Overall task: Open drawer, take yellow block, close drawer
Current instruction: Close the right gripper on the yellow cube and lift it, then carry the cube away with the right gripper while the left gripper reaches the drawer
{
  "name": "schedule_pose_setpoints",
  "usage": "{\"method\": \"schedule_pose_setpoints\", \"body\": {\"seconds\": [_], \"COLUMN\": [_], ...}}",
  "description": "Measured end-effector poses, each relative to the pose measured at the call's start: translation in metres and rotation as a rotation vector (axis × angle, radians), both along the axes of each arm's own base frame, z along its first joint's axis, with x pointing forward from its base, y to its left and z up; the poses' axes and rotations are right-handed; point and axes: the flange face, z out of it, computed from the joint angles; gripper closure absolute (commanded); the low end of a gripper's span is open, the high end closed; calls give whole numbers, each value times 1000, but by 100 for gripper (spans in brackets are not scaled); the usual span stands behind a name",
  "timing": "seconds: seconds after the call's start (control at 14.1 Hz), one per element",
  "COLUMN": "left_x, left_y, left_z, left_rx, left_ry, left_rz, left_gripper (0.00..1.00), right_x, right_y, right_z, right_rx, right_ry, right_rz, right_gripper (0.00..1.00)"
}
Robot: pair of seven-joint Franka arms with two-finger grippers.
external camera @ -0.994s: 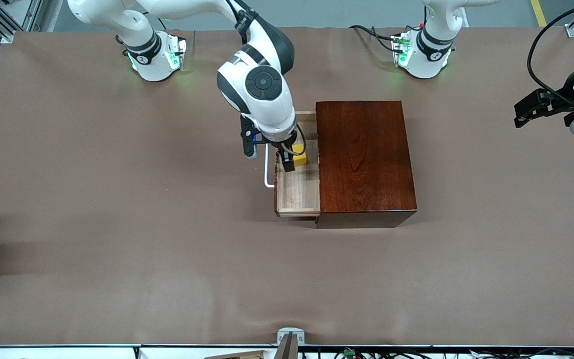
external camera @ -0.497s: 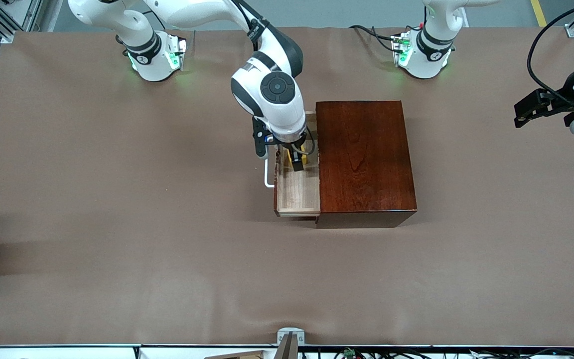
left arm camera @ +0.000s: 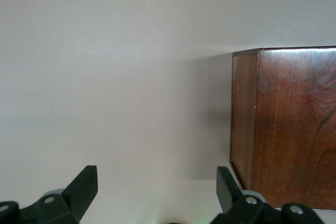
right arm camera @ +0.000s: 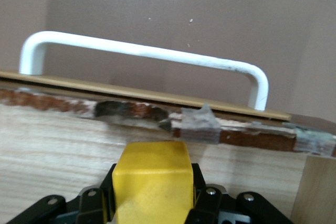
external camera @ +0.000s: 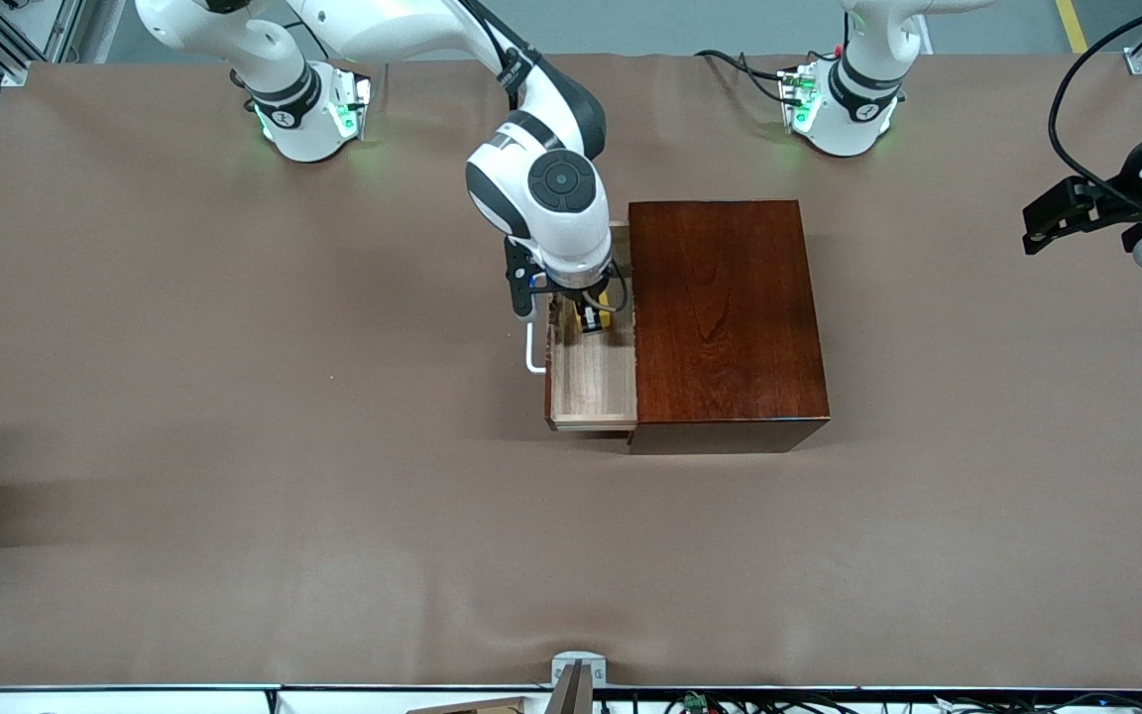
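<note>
Since the yellow block (right arm camera: 152,179) must leave the open drawer (external camera: 591,382), my right end effector (external camera: 593,315) pinches it inside while my left end effector (left arm camera: 152,195), spread wide, waits beside the drawer's box (left arm camera: 286,124).

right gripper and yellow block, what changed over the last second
The right gripper shifted toward the wooden box, came down into the open drawer and shut on the yellow block. Drawer, box and the waiting left gripper, open, stayed put.

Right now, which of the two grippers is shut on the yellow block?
The right gripper, down in the open drawer. The left gripper hangs open and empty beside the wooden box.
</note>
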Motion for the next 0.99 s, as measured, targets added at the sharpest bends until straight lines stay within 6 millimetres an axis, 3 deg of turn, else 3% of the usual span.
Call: {"method": "schedule_pose_setpoints", "body": {"seconds": [0.5, 0.78, 0.99], "left_x": [0, 0, 0], "left_y": [0, -1, -4], "left_z": [0, 0, 0], "left_rx": [0, 0, 0], "left_ry": [0, -1, -1], "left_rz": [0, -2, -7], "left_gripper": [0, 0, 0], "right_x": [20, 39, 53], "right_y": [-8, -29, -58], "right_z": [53, 90, 117], "right_rx": [-4, 26, 14], "right_ry": [0, -33, -28], "right_rz": [-21, -35, 0], "right_gripper": [100, 100, 100]}}
